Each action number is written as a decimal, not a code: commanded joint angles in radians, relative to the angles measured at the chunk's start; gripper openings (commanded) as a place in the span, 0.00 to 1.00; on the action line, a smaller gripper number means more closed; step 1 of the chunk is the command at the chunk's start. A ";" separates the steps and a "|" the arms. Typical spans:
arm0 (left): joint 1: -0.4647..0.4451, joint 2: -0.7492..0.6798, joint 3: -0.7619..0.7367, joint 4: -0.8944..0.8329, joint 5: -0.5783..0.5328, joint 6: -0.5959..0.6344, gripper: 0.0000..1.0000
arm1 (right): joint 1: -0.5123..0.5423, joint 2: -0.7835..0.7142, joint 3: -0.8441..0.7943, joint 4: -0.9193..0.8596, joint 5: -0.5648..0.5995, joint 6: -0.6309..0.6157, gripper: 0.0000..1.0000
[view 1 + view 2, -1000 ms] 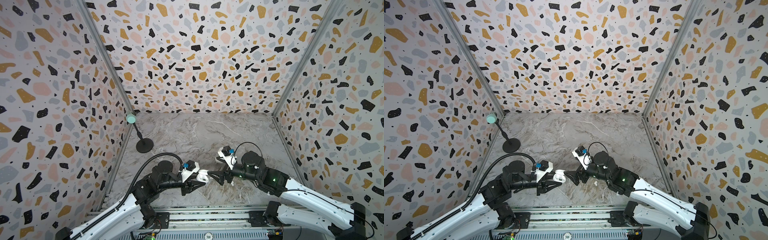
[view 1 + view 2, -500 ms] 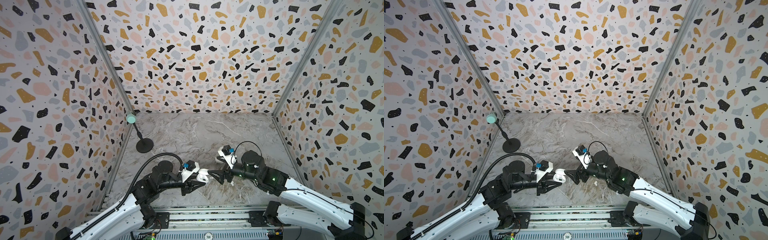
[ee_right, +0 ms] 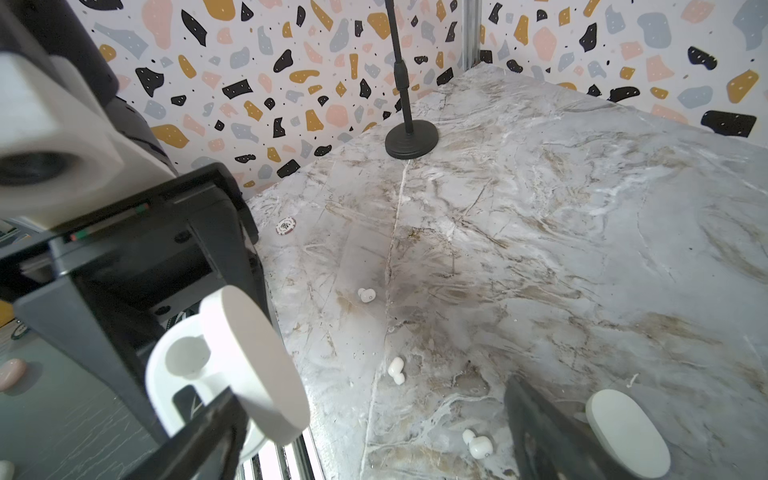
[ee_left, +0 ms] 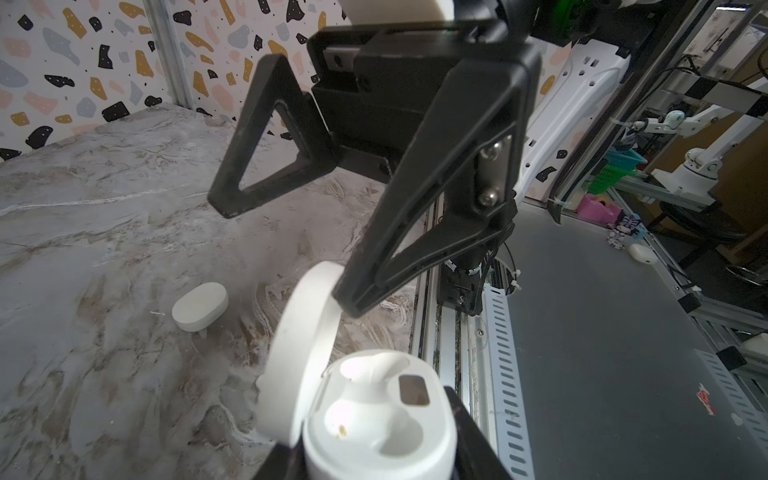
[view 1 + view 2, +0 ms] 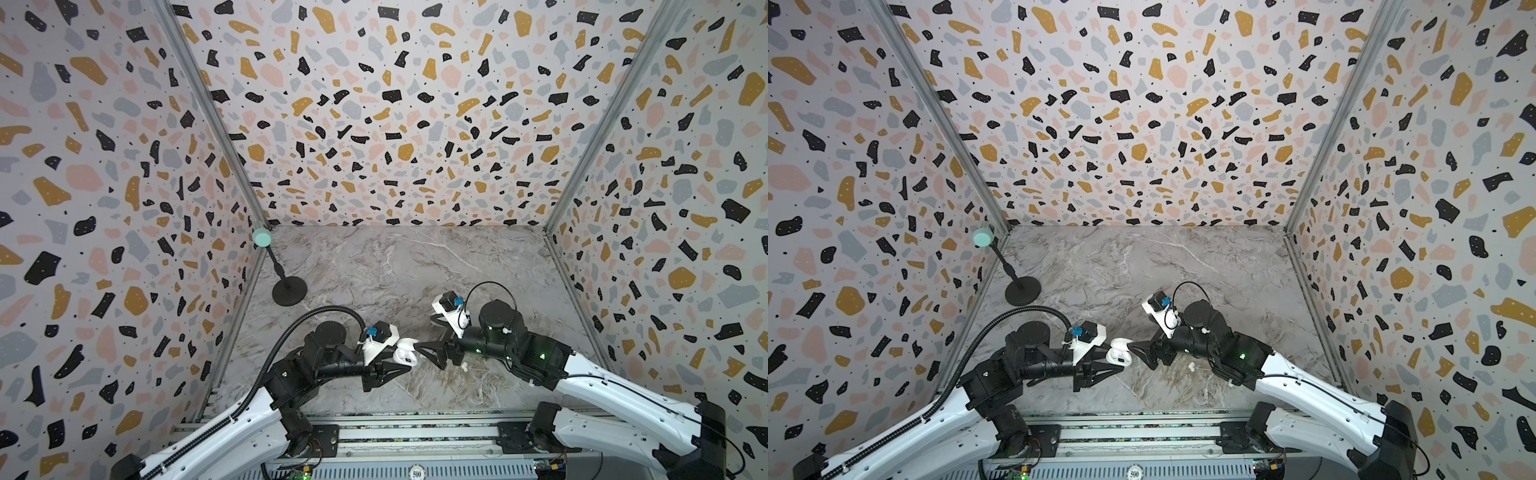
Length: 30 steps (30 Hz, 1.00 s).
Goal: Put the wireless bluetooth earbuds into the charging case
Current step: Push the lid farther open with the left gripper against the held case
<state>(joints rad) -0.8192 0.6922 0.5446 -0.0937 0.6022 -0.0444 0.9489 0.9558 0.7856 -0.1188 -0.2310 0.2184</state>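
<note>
Earbuds (image 5: pixel 464 366) are lying loose on the table (image 5: pixel 415 270) in both top views while the left gripper (image 5: pixel 398 360) is clamping the open charging case (image 5: pixel 409 358), and a round chip (image 5: pixel 417 473) is reading "500". Left wrist: the right gripper (image 4: pixel 289 257) is standing wide apart, one fingertip (image 4: pixel 357 291) touching the lid (image 4: pixel 299 345) — pressing hard there could be twisting the case loose. Right wrist: three earbuds are sitting apart, likely squirting from any off-centre pinch.

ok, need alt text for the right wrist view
An open white charging case, lid up, is gripped close to the camera by the left hand. Beyond it three earbuds lie loose on the marble table, with a second, closed case nearby and a black stand at the far corner.
</note>
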 commanded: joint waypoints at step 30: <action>-0.004 0.001 -0.009 0.069 0.057 -0.003 0.00 | 0.025 0.054 0.050 0.080 -0.125 -0.018 0.41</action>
<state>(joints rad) -0.8192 0.6979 0.5426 -0.0807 0.6197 -0.0456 0.9676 1.0077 0.7891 -0.0669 -0.3492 0.2127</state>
